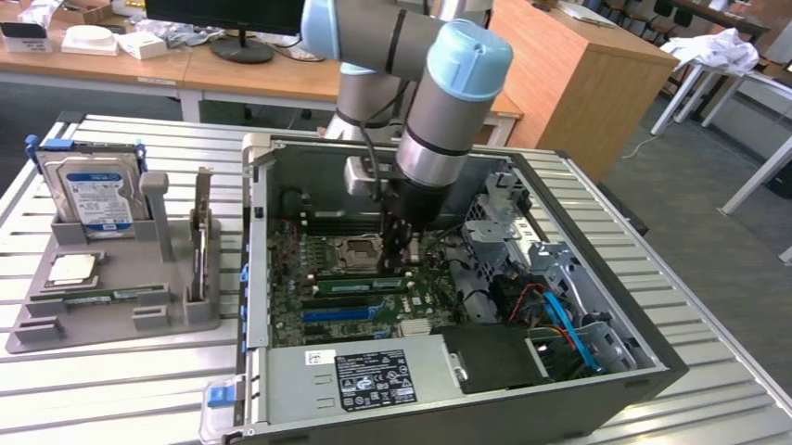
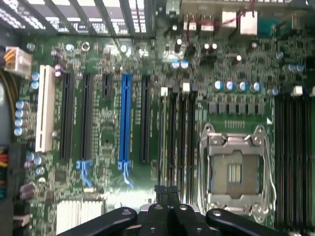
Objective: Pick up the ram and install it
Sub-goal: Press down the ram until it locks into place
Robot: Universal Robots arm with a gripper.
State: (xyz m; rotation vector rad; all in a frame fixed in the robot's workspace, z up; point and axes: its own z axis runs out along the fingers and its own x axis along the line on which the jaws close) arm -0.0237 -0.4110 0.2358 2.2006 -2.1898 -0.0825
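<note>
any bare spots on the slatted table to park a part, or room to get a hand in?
Free: table slats right of the PC case in the exterior view, and slats in front of the grey tray. Crowded: tray itself, and inside the case around the gripper over the motherboard.

My arm (image 1: 427,111) is built of thick grey-silver tubes with pale blue caps at the joints, filling the upper middle of the exterior view. A thin black cable runs down its side. My gripper (image 2: 167,192) is black, with round screw heads on its linkage bars.
</note>
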